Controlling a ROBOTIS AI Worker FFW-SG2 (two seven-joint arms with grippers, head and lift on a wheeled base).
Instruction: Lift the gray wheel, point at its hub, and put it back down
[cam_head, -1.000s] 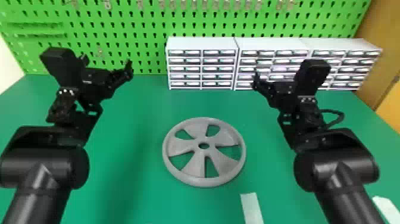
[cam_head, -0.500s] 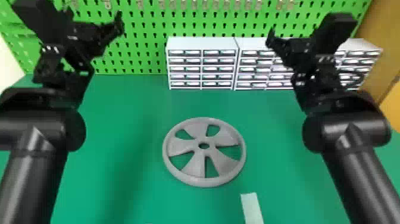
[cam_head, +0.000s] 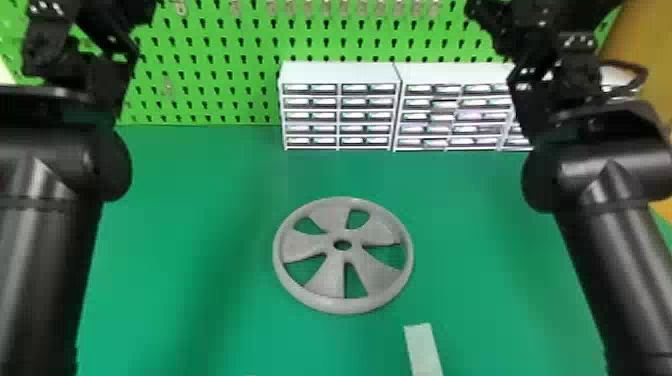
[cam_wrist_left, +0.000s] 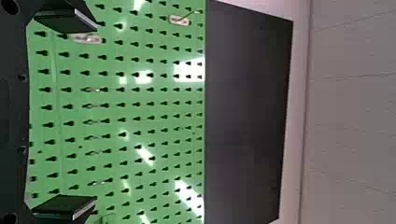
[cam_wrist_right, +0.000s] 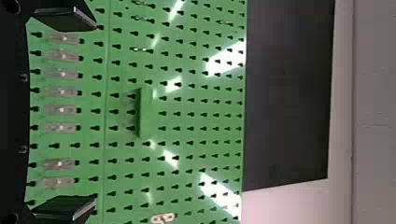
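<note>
Head view, and we've got the green table (cam_head: 200, 225) stretched below us, arms out at either side: left arm (cam_head: 45, 260), right arm (cam_head: 605, 260). Between them our gray wheel (cam_head: 326, 277) lies flat on the table, well apart from both, and we're raising both arms away from it, nothing lifted. Over to the wrist views: left claw (cam_wrist_left: 95, 114) empty, fingers spread wide; right claw (cam_wrist_right: 95, 114) just the same. We'd want 1 claw low beside the rim (cam_head: 345, 305), 1 finger outside and 1 through a gap between spokes, then a gentle squeeze. Held at 1 edge only, the wheel will probably droop, so we raise it slowly. Let's keep the other claw free for pointing and mind the white strip (cam_head: 424, 350) near the rim. Last and smallest, the hub (cam_head: 343, 254): we leave it uncovered, point close, then lower level.
</note>
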